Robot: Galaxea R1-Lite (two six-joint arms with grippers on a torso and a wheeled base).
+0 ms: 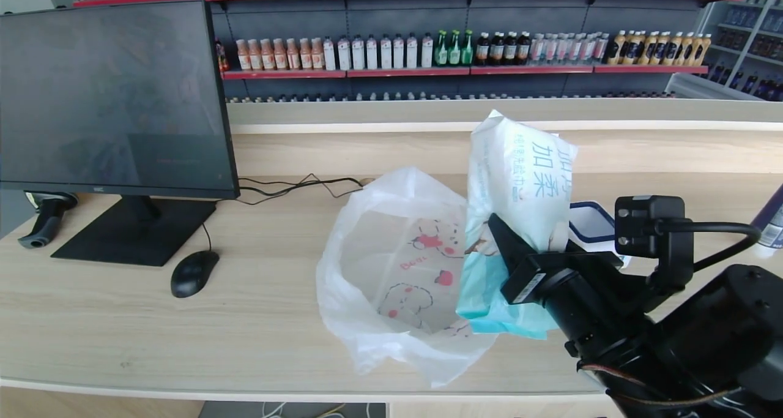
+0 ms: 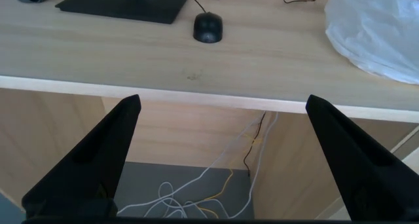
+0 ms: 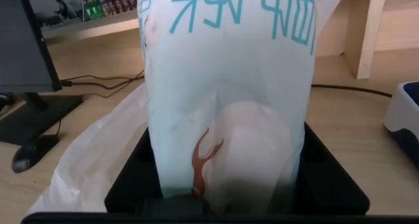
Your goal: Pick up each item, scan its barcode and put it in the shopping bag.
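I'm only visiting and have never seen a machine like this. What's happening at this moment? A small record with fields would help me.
place: wooden counter, drink shelves behind
right tool: shut on a white and teal soft pack, held upright at the bag's side, toward the robot's right
shopping bag: white plastic, mouth open, resting on the counter
left tool: open, holding nothing, low in front of the counter's edge
also on counter: monitor, mouse and scanner, all to the robot's left
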